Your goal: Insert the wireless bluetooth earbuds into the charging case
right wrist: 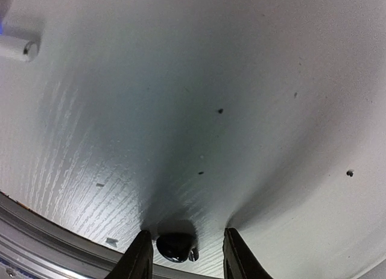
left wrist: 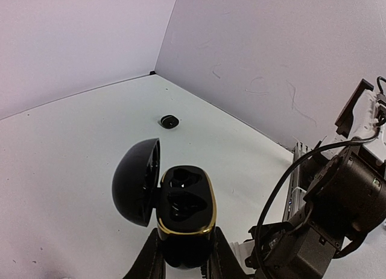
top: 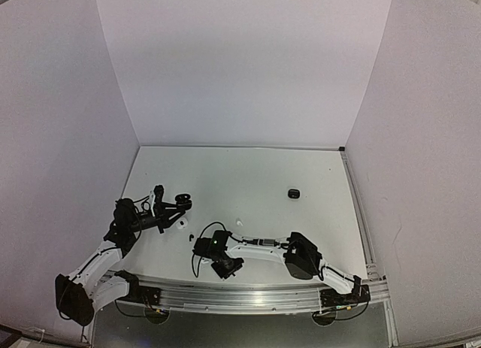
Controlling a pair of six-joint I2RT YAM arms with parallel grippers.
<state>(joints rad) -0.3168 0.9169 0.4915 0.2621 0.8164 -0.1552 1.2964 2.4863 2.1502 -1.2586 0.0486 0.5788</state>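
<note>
White table (top: pixel 248 175), white walls on three sides. We see the left gripper (left wrist: pixel 184 234) clamped on the base of the black charging case (left wrist: pixel 186 203), which stands hinged open above its fingers. The right gripper (right wrist: pixel 187 234) is low at the table with jaws apart, a black earbud (right wrist: pixel 175 246) lying loose between its fingers and a white cylinder (right wrist: pixel 18 48) well off to its upper left.

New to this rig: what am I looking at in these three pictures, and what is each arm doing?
A left arm and a right arm are bolted at the near edge of a table. The overhead picture shows both; the other two come from cameras on each wrist. The left tool is clamped on an open black charging case. The right tool stands open around a black earbud lying on the table, not gripping it. A second black case lies farther back.
</note>
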